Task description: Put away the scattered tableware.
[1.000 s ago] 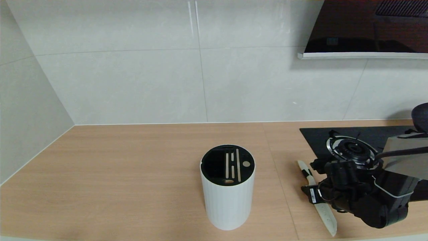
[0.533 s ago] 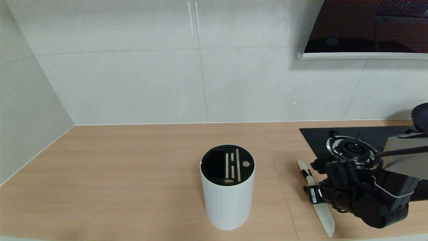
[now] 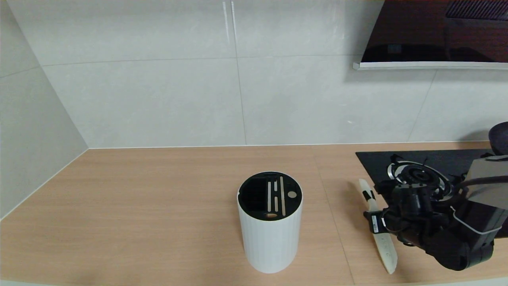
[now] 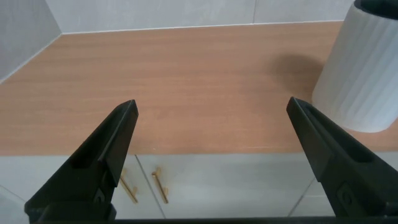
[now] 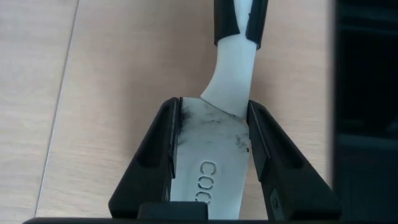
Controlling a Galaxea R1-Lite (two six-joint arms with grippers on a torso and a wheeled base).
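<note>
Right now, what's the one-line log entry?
right gripper: shut on knife blade | left gripper: open, empty | white holder: upright, apart from knife | stage: knife not yet in holder

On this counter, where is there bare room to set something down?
Bare wood counter runs from the left wall to the white ribbed cylindrical holder, and behind it to the tiled back wall. Crowded: between holder and black gas hob, where the right gripper clamps the white knife.

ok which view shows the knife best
The head view: it takes in the knife from handle to tip, with the right gripper shut on its blade. The right wrist view gives only the blade between the jaws and part of the handle, close up. The left wrist view faces the counter and the holder.
</note>
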